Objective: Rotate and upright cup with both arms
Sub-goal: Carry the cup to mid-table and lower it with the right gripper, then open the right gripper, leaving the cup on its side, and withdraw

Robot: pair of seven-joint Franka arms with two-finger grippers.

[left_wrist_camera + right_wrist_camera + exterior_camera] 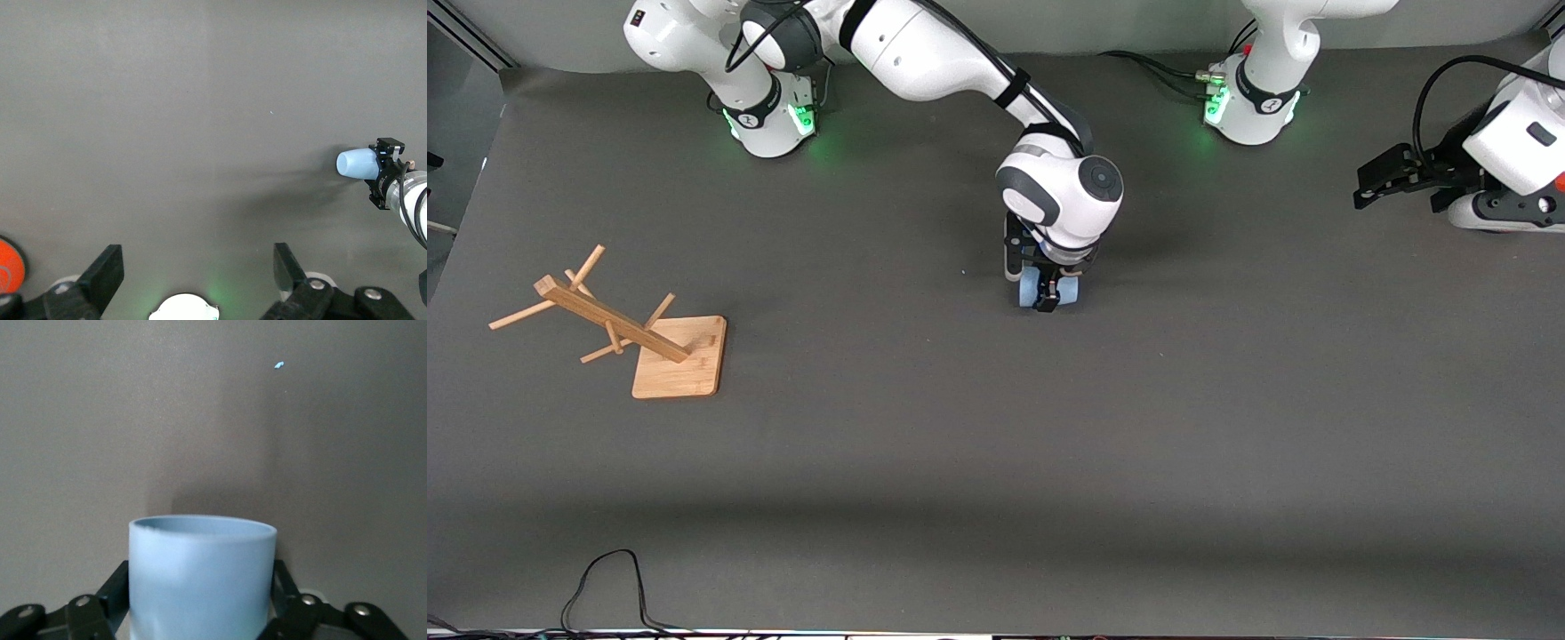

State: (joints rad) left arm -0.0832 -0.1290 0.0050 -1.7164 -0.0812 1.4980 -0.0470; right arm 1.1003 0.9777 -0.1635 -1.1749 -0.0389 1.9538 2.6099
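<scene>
1. Evidently the right claw [1048,293] points straight down at the middle of the tabletop [996,462], with the cup [1032,286] between its fingers [113,590]. From the right wrist view the pale-blue wall fills the gap between both fingers, so the cup sits squarely in the claw, presumably so it stays centred while being turned or set down.

2. Whether that claw is clamped on the cup or is letting go I cannot tell: the fingers lie close along the cup's sides, yet neither view shows contact or a gap clearly.

3. Seen from the left wrist view, the cup [357,164] sticks out sideways from the right claw [385,175] toward the left arm's side, tapered end leading. Judging by that, it is down at, or close to, the surface, though I can't confirm it is resting there, nor which end is its mouth.

4. At its own end of the tabletop the left claw [1383,182] waits, well apart from the cup, fingers [100,277] spread wide with nothing between them. That open stance suits a handover or a second grasp, which the two-arm task would call for.

5. A wooden rack [627,329] lies toward the right arm's end, well apart from both claws.
</scene>
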